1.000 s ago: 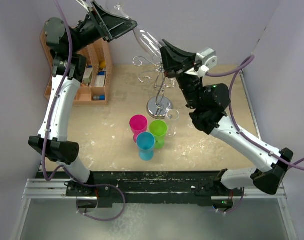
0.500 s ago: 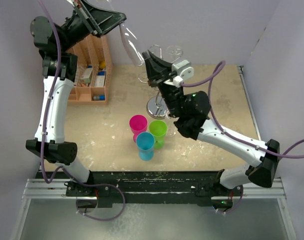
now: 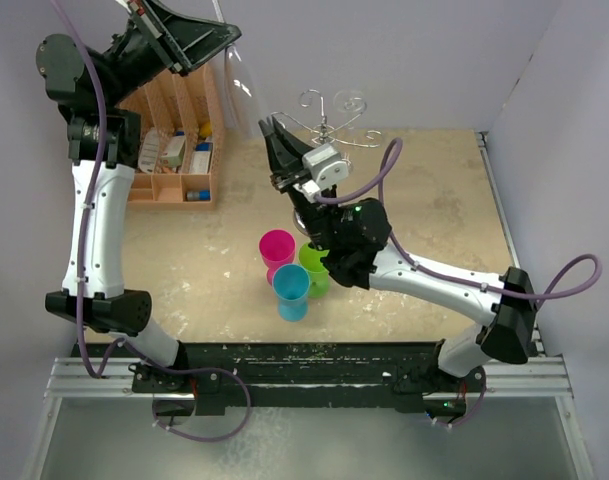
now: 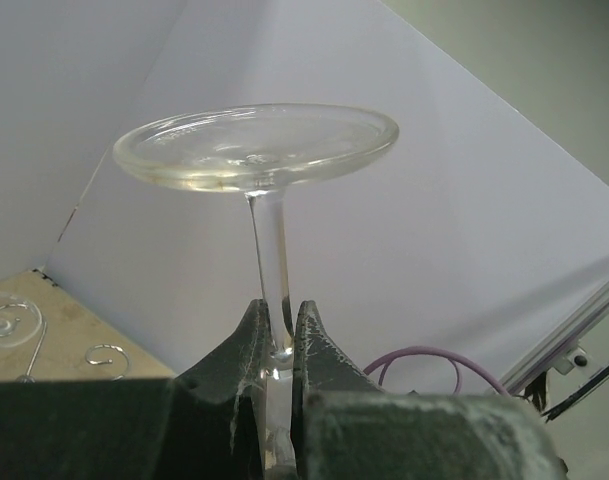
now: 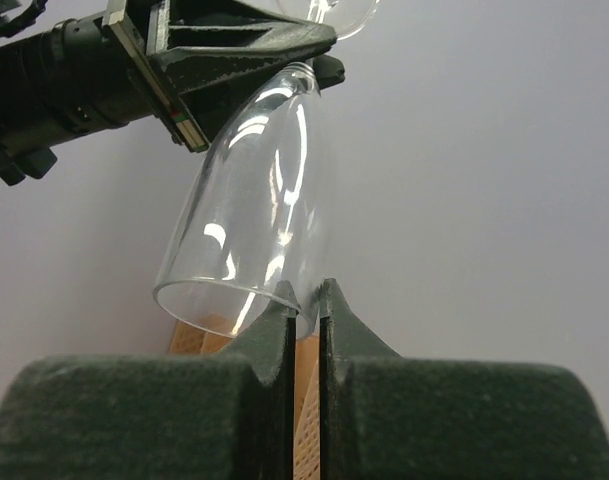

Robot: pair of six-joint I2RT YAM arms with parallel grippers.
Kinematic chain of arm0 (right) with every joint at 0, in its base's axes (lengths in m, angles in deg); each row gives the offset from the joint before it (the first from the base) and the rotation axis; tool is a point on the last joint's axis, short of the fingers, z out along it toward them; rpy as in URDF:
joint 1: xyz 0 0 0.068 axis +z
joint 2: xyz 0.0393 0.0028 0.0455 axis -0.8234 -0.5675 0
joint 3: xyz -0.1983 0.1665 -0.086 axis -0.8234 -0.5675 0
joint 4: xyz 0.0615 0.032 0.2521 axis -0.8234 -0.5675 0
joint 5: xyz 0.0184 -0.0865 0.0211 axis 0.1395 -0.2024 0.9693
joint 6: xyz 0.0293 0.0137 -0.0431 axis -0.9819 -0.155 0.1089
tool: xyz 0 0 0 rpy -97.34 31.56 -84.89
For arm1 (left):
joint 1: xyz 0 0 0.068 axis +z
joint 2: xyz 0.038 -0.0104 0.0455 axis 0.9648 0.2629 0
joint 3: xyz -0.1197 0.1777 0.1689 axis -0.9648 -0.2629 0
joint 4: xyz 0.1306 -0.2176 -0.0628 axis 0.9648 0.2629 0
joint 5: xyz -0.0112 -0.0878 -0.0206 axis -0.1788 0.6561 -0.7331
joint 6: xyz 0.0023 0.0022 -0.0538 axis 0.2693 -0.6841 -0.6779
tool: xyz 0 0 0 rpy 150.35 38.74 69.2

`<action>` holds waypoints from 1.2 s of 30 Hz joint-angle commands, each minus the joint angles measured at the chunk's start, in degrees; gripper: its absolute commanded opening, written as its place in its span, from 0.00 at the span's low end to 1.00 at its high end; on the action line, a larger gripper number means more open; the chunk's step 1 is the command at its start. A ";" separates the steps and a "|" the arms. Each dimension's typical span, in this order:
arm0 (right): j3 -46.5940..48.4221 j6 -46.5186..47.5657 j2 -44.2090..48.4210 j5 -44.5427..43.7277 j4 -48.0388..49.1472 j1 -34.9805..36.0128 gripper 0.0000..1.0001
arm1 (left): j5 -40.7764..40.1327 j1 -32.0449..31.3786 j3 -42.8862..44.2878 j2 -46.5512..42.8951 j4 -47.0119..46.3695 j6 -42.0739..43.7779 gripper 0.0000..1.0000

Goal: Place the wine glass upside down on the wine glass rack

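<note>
Wine glass hung in air over far-left part of table, foot up, bowl down, tilted. Left gripper clamped on stem just under foot. Right gripper pinched bowl rim between fingertips. Wine glass rack stood by far edge, mid-table, right of glass, not touching it. Pink, green, blue cups clustered mid-table.

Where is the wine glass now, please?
The wine glass hangs upside down from the left end effector, upper left in the top view, near the orange organiser.
</note>
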 commanded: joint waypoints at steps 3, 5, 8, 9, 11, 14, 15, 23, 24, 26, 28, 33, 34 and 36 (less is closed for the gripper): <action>3.11 3.49 -5.18 6.99 -5.97 4.04 0.00 | 0.33 -0.77 3.10 -2.03 -2.38 8.40 0.00; 4.00 4.21 -6.06 8.07 -6.66 4.58 0.00 | 0.34 -0.77 3.89 -2.00 -1.06 9.90 0.00; 4.42 6.69 -7.00 7.46 -5.47 5.49 0.00 | 0.55 -0.77 4.80 -2.21 0.39 11.61 0.00; 4.43 7.47 -7.23 6.87 -4.75 5.67 0.00 | 0.63 -0.75 4.84 -2.33 0.53 12.20 0.00; 4.31 8.34 -7.22 5.99 -4.15 5.77 0.08 | 0.94 -0.77 4.89 -2.62 0.87 13.50 0.00; 2.74 9.32 -5.95 5.23 -3.07 5.93 0.17 | 0.93 -0.69 5.05 -3.67 3.03 19.30 0.00; 1.60 9.57 -5.34 4.79 -2.56 6.00 0.24 | 0.75 -0.68 4.88 -4.17 3.80 21.71 0.00; -8.92 8.16 7.81 2.70 -3.71 6.18 1.00 | -2.00 0.02 4.16 -7.45 11.53 43.32 0.00; -10.21 7.71 10.06 2.52 -4.63 6.14 1.00 | -2.35 0.09 3.80 -7.83 12.28 45.36 0.00; -12.78 5.83 14.95 2.34 -8.68 6.16 1.00 | -3.61 0.24 2.27 -8.75 13.38 49.54 0.00; -15.13 2.99 20.11 2.76 -13.01 6.20 1.00 | -5.22 0.49 -0.14 -9.73 13.66 53.79 0.00; -15.83 -1.13 31.32 1.28 -26.63 6.15 1.00 | -5.62 3.03 -11.51 -12.32 8.32 61.08 0.00; -15.41 -1.39 32.82 0.17 -29.16 6.17 1.00 | -5.46 3.40 -13.83 -12.67 7.01 62.50 0.00; -14.42 -2.13 35.10 -1.74 -34.00 6.13 1.00 | -5.68 3.83 -17.80 -12.98 3.14 65.74 0.00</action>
